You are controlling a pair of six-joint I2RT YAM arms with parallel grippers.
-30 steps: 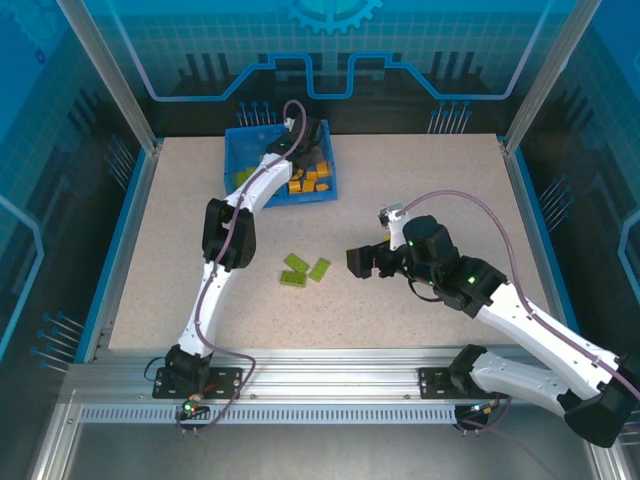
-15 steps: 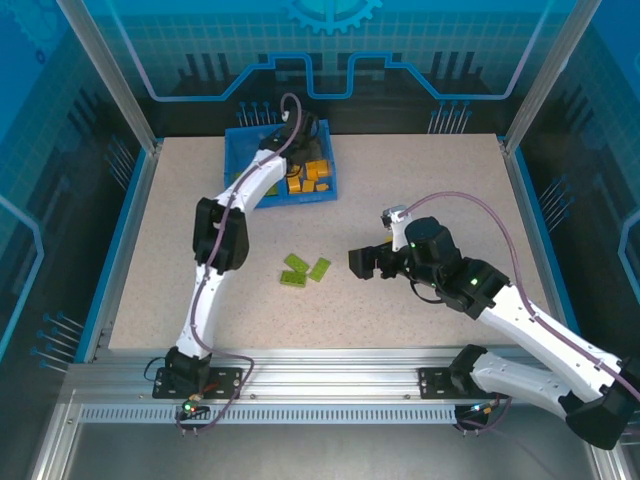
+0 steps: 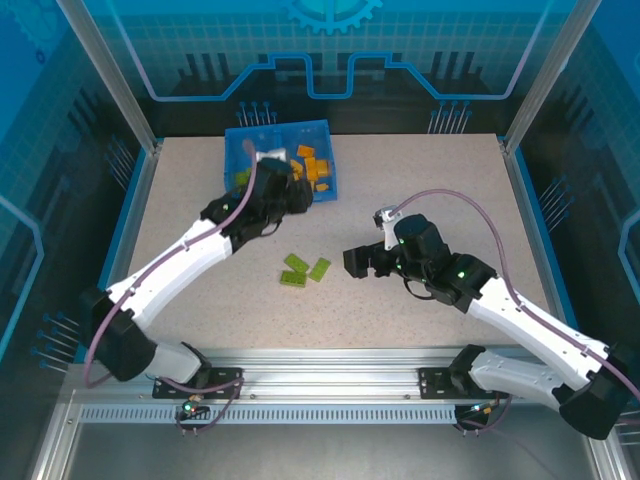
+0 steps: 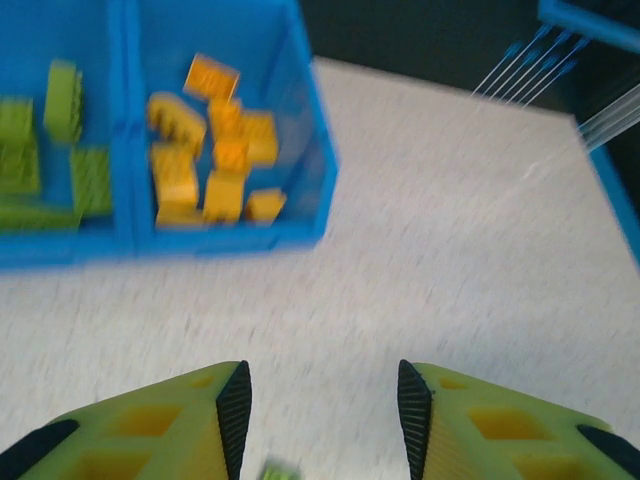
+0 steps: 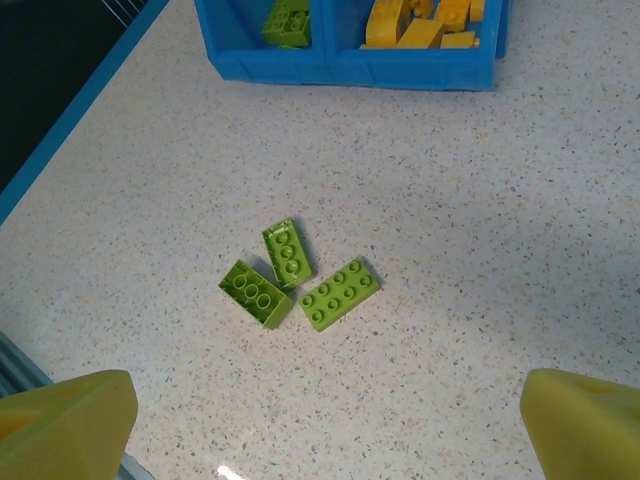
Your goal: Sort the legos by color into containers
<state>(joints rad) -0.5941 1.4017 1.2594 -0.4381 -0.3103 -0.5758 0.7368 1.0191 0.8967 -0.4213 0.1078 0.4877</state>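
left claw [image 4: 320,400] half open, empty, at 6 o'clock of the shallow translucent blue plastic tray [image 4: 160,240]: lime green plastic bricks [image 4: 40,150] in its left compartment, orange plastic bricks [image 4: 205,150] right. three loose green bricks [image 5: 295,275] cluster on the tabletop [image 3: 420,190]; at their 3 o'clock, right claw [image 3: 354,264] wide, empty.

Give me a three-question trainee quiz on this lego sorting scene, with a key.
1. True or false: the left gripper holds an orange brick.
2. How many green legos lie loose on the table? A) one B) three C) five
3. Fill in: seen from the left wrist camera, in the tray the orange legos sit in the ____ compartment.
Key: 1 false, its jaws stand open and empty. 2 B. 3 right.
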